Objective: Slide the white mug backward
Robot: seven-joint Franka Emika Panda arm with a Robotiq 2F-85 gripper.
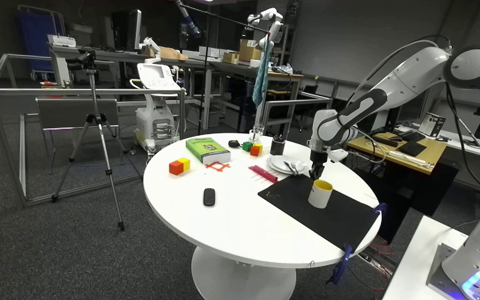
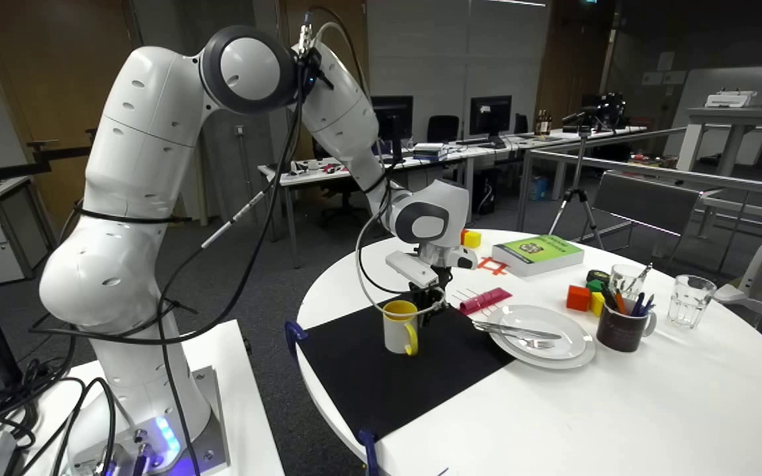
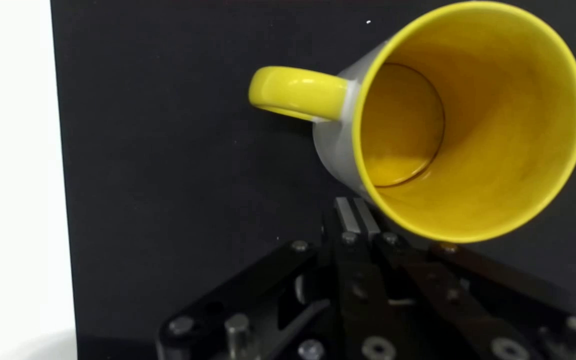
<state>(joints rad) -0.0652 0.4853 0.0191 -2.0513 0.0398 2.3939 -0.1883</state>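
one white mug [image 2: 395, 336], upright on the black mat [image 2: 368, 383] on the round white table [image 1: 223, 233], with its yellow handle [image 3: 298, 92] out to the left in the wrist view and stacked plates [image 2: 573, 336] near. as for the gripper [image 3: 356, 212], pressed together at the fingertips [image 3: 348, 216], just beside the mug; cannot tell whether touching it or apart.

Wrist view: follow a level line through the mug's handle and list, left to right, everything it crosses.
White tabletop → black mat → yellow handle → white mug, its yellow inside showing → a strip of the same black mat at the right edge.
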